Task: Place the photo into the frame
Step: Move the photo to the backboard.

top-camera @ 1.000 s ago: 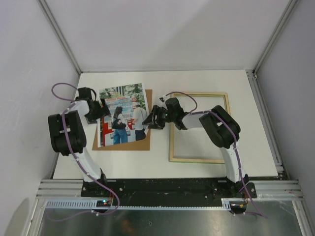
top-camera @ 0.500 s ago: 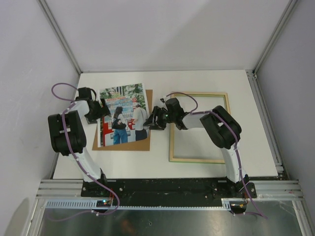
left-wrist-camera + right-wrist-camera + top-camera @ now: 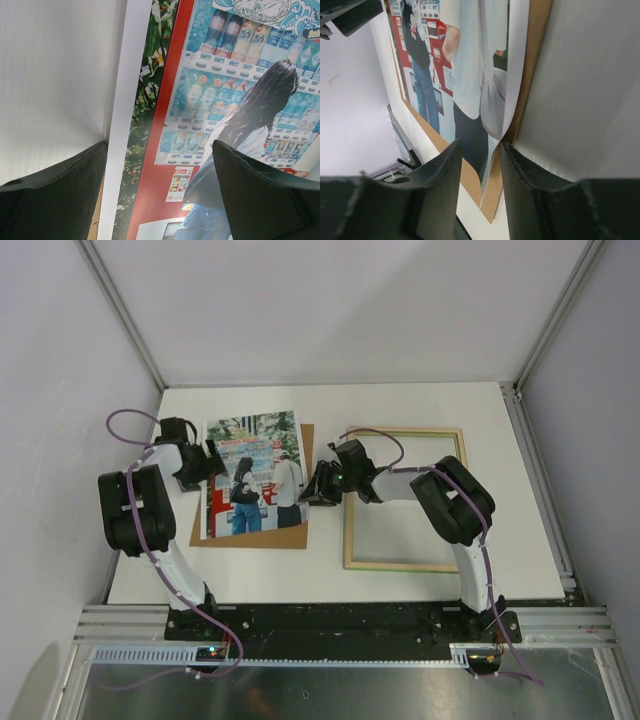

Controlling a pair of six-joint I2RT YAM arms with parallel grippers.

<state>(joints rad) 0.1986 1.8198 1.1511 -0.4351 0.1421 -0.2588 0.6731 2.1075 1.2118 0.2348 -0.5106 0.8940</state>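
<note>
The photo (image 3: 252,475) lies face up on a brown backing board (image 3: 250,536) at the left of the table. The frame (image 3: 349,530) lies to its right, pale wood side up. My left gripper (image 3: 207,462) is open and straddles the photo's left edge (image 3: 200,100), one finger (image 3: 50,195) by the white border and the other (image 3: 265,200) over the print. My right gripper (image 3: 312,485) is at the photo's right edge. In the right wrist view its jaws (image 3: 481,150) stand narrowly apart, and the photo's edge (image 3: 495,125) buckles up off the board (image 3: 532,75) against the right finger.
The white table (image 3: 400,410) is walled in by white panels and metal posts. The right arm reaches across the frame. The left gripper also shows in the right wrist view (image 3: 350,12) at the top left.
My right gripper has narrowed and pressed in at the photo's right edge, which now buckles up. The photo and board have shifted slightly. The left gripper has barely moved.
</note>
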